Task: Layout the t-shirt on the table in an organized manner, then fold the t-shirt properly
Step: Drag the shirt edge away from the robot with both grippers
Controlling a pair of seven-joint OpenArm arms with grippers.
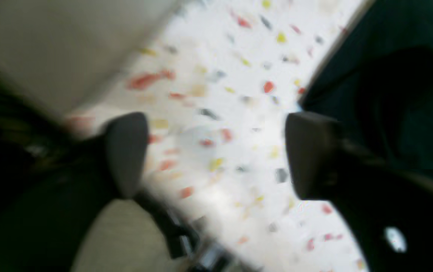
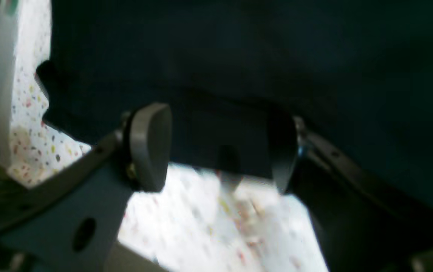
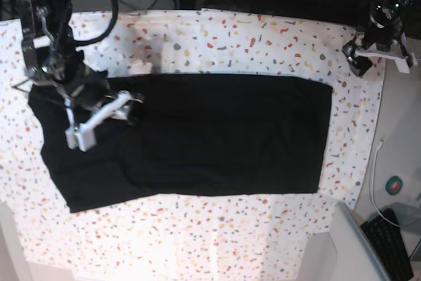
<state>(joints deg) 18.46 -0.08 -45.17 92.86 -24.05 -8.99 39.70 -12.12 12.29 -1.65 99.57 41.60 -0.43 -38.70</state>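
Observation:
The black t-shirt (image 3: 210, 136) lies spread wide and mostly flat across the speckled table (image 3: 230, 37), with its left end a little rumpled. My right gripper (image 3: 126, 108) hovers over the shirt's left part. In the right wrist view its fingers (image 2: 150, 147) stand wide apart, open, over the t-shirt (image 2: 239, 56) edge and the table (image 2: 209, 219). My left gripper (image 3: 370, 57) is up at the table's far right corner, off the shirt. Seen from the left wrist, that gripper (image 1: 218, 155) is open and empty over the table (image 1: 220, 94), with the t-shirt (image 1: 398, 83) off to the right.
A small bright patch of light lies just behind the shirt's top edge. Off the table's right side lie a white cable (image 3: 375, 176), a round green item (image 3: 395, 185) and a black keyboard (image 3: 388, 245). Dark cables and equipment line the back edge.

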